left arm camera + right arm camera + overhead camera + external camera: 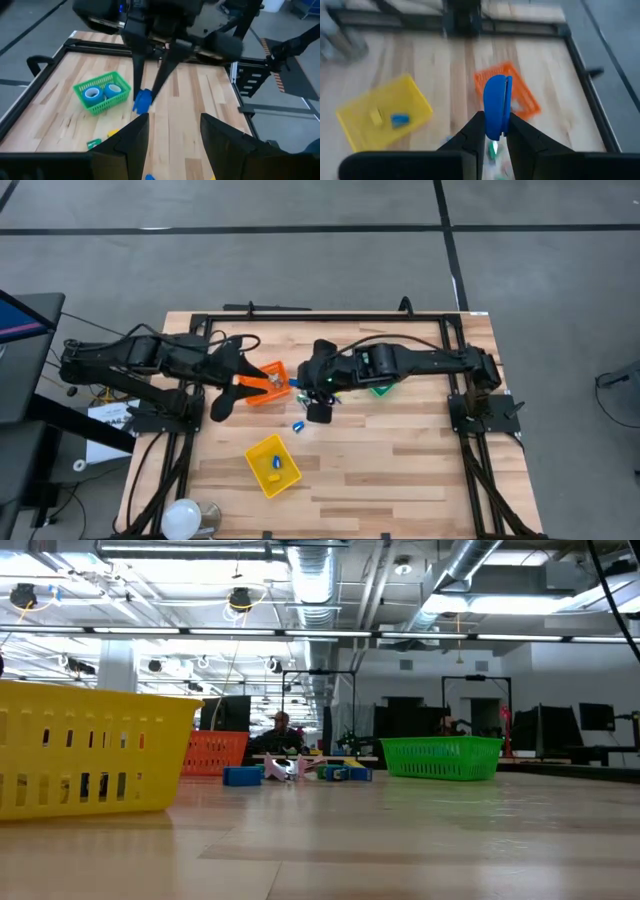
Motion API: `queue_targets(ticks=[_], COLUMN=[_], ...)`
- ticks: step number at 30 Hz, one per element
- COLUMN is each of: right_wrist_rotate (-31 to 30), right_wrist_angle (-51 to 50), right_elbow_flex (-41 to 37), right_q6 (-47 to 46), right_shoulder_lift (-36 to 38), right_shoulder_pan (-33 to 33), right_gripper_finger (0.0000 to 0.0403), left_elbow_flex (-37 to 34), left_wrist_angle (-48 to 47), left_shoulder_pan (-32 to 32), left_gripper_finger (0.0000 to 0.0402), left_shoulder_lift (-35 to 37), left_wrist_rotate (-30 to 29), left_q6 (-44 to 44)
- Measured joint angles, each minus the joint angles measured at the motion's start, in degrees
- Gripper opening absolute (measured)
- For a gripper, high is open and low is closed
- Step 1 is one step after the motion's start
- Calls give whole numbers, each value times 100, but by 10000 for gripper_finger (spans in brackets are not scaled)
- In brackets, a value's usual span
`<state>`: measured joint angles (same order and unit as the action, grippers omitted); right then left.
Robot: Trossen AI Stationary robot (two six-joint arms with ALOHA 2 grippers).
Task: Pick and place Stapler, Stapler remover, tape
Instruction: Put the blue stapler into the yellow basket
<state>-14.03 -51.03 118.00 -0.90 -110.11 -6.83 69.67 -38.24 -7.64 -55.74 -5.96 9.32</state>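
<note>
Your right pincer (492,131) grips a blue stapler (497,105) above the surface, near the orange bin (266,383). Left pincer (172,125) stands open and empty. The green bin (102,91) holds two tape rolls (92,93) — the yellow bin (272,465) holds small blue and yellow pieces.

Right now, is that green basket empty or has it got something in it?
Not empty: the green basket holds two rolls of blue tape, seen from the left wrist camera.
</note>
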Motion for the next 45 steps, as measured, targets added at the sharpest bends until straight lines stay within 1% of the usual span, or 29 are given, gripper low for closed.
queue_targets(ticks=[5,9,12,16,20,23,29,38,42,45], right_wrist_rotate=[67,79,236,234,239,242,503,519,521,522], right_wrist_angle=[486,446,410,317,297,264,87,-298,-321,-330], right_elbow_flex=[4,-7,-14,-10,-12,-12,-12,-12,-12,-12], right_q6=[90,104,102,98,93,92,89,43,43,43], right_shoulder_lift=[205,311,375,378,376,376,374,374,374,374], right_shoulder_pan=[-36,-63,-88,-141,-210,-254,-254,-254,-254,-254], right_gripper_finger=[56,56,56,56,56,56,56,56,56,56], left_elbow_flex=[-2,-10,1,-1,-2,-4,-7,-4,-3,-2], left_wrist_angle=[99,239,452,656,645,711,868,1166,1338,1325], left_shoulder_pan=[0,31,33,33,33,33,33,-9,-7,-7], left_gripper_finger=[168,177,191,223,252,260,257,231,219,213], left_shoulder_lift=[-90,-199,-294,-446,-607,-753,-1044,-1201,-1260,-1314], left_wrist_rotate=[-1,0,-9,-45,-61,-68,-68,-51,129,146], left_q6=[-2,-141,-475,-734,-758,-795,-800,-862,-911,-911])
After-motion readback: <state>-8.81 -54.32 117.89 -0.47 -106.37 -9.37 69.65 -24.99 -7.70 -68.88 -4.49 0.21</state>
